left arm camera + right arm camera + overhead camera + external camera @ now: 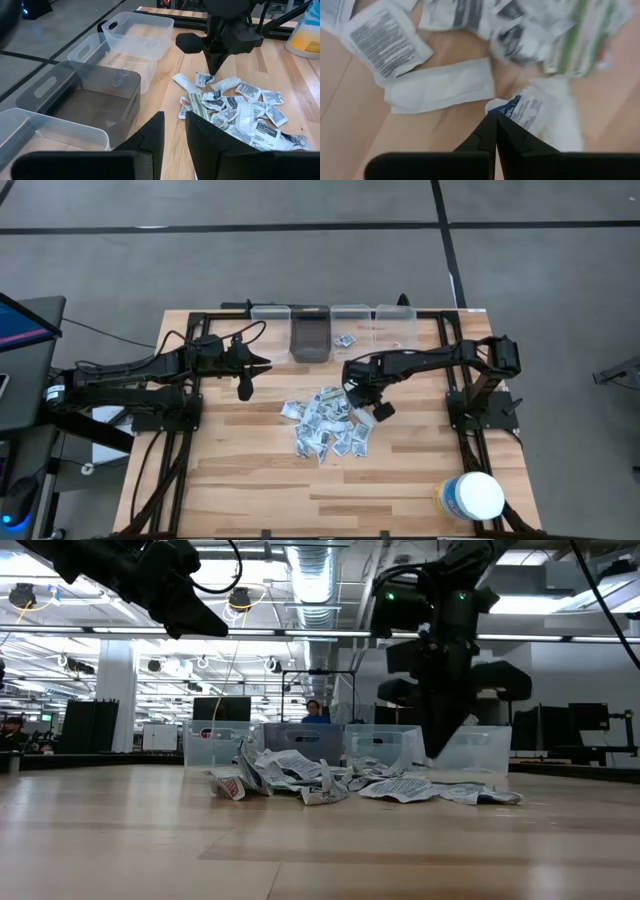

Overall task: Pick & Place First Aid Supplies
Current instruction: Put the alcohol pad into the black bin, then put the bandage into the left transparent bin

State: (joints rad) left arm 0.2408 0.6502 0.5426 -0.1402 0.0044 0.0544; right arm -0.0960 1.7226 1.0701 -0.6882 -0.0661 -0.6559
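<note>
Item: first aid supplies [325, 423], heaped mid-surface [250, 480] before four bins [331, 330]. Right hand [495, 116] down at the heap's bin-side edge, fingers pressed together, apparently pinching a blue-printed packet [526, 111]'s corner. Left hand [172, 131] hovers part-spread, empty, well aside. Advice: lift straight, slowly; confirm one packet only.

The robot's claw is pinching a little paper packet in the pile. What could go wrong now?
1. The right gripper is shut on just the corner of a small white paper packet with blue print. It might slip out when lifted.
2. That packet lies against others in the heap of flat white-grey packets, so neighbours could get dragged along or scattered.
3. The clear plastic bins sit at the far edge of the wooden table; the packet could fall on the way.
</note>
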